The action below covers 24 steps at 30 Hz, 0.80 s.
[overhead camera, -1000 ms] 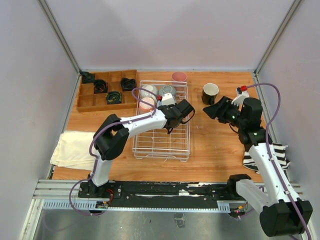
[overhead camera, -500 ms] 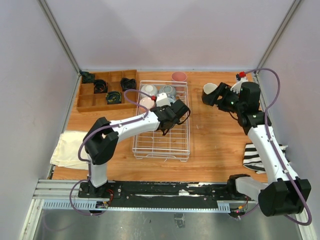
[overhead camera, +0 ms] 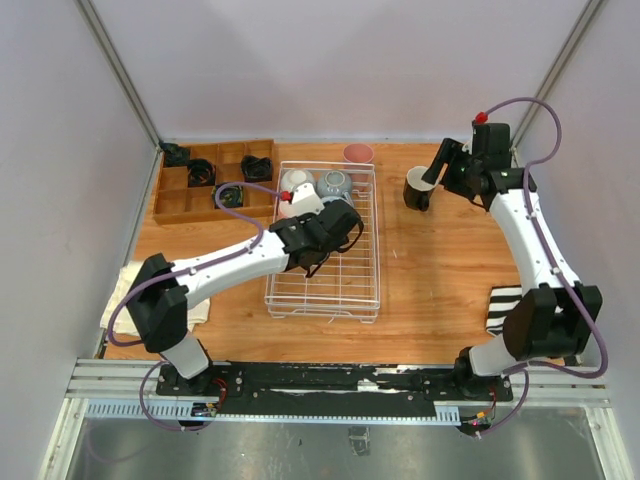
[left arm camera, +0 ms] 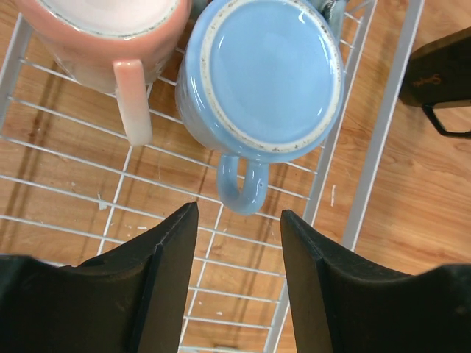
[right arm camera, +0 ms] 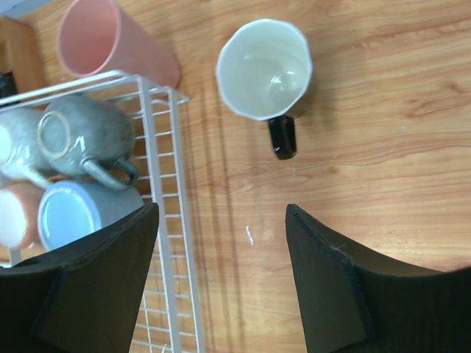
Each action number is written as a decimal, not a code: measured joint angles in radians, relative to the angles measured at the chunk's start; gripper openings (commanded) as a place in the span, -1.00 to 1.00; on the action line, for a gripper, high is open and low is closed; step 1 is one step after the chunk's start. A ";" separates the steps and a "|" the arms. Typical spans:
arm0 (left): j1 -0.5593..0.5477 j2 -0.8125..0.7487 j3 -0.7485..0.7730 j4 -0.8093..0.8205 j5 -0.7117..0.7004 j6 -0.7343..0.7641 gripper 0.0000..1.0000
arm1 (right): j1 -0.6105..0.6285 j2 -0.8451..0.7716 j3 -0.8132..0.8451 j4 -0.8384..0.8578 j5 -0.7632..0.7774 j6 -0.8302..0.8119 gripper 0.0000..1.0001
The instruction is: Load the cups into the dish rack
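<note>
The white wire dish rack holds a white mug and a grey-green mug at its far end. In the left wrist view a light blue mug stands upside down beside a pale pink mug. My left gripper hangs over them, open and empty. A black mug stands upright on the table right of the rack, with a white inside. My right gripper hovers open just near of it. A pink tumbler stands behind the rack.
A brown wooden compartment tray with small black coiled objects sits at the far left. A white cloth lies at the near left, a striped cloth at the near right. Side walls close in both sides.
My right arm has swung to the far side, bringing its gripper over the black mug. My left gripper has drawn back leftward over the rack, still open.
</note>
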 measured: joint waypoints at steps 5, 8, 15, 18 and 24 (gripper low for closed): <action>-0.004 -0.101 -0.016 0.000 0.000 0.033 0.13 | -0.041 0.109 0.079 -0.045 0.020 -0.027 0.32; -0.004 -0.183 -0.018 0.018 0.013 0.094 0.20 | -0.058 0.172 0.128 -0.068 0.025 -0.050 0.31; 0.000 -0.418 -0.071 0.129 0.130 0.262 0.44 | -0.076 0.269 0.207 -0.101 0.017 -0.098 0.23; 0.010 -0.466 -0.072 0.152 0.196 0.316 0.44 | -0.083 0.286 0.212 -0.111 0.016 -0.106 0.20; 0.017 -0.466 -0.059 0.163 0.325 0.392 0.45 | -0.086 0.337 0.242 -0.115 0.009 -0.114 0.18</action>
